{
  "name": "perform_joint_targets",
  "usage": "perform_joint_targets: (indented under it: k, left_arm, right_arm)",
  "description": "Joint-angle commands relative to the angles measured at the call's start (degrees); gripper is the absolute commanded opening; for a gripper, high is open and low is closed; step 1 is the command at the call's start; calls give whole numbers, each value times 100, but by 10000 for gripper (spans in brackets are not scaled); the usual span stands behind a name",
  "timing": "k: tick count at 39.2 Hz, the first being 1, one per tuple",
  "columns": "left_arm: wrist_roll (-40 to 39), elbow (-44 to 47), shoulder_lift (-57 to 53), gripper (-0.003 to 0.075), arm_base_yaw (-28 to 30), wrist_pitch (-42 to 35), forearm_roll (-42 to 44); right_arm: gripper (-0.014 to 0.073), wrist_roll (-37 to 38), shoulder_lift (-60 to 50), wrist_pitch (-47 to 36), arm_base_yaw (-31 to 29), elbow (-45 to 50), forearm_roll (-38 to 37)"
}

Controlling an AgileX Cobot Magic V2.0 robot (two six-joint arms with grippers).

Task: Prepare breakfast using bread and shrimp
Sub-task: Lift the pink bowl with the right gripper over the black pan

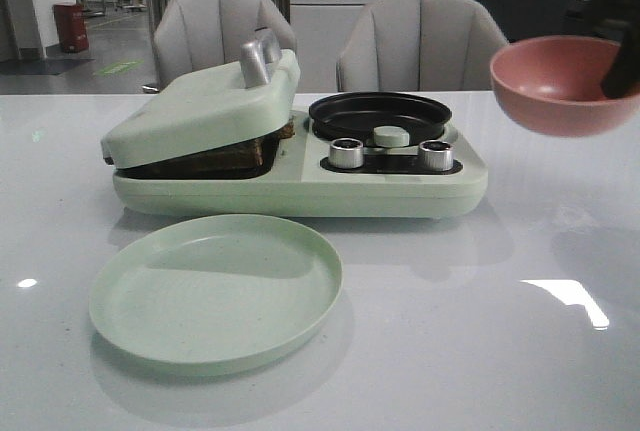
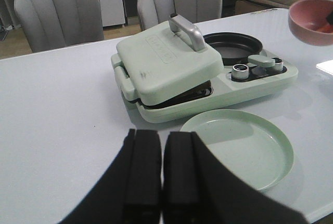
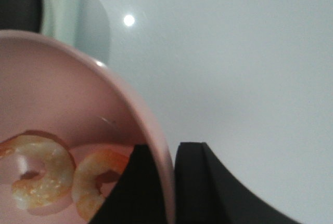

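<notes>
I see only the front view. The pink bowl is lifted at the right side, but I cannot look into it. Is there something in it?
Observer: Yes. The right wrist view shows two curled shrimp lying in the pink bowl.
Operator: How does the right gripper hold it?
Observer: The right gripper is shut on the bowl's rim, one finger inside, one outside.
Operator: And the left gripper? I do not see it.
Observer: The left gripper is shut and empty, above the table, near the green plate.

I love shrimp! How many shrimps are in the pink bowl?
2. Both lie side by side in the pink bowl: one shrimp and another shrimp beside the right gripper's finger. More may be hidden.
</notes>
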Motion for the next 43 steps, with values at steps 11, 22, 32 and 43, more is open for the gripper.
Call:
perform_joint_targets:
  k: [11, 22, 32, 43]
  left_arm:
    - [-70, -153, 85, 114, -26, -473, -69]
    - [-70, -153, 85, 114, -26, -473, -69]
    - [-70, -153, 85, 114, -26, -473, -69]
    - [-70, -153, 85, 114, -26, -473, -69]
  right_arm:
    - [118, -49, -244, -1951, 1186, -572, 110]
    - [118, -49, 233, -3999, 1535, -553, 110]
    - [118, -49, 853, -5871, 1769, -540, 22]
    - [118, -49, 1226, -8212, 1943, -100, -995]
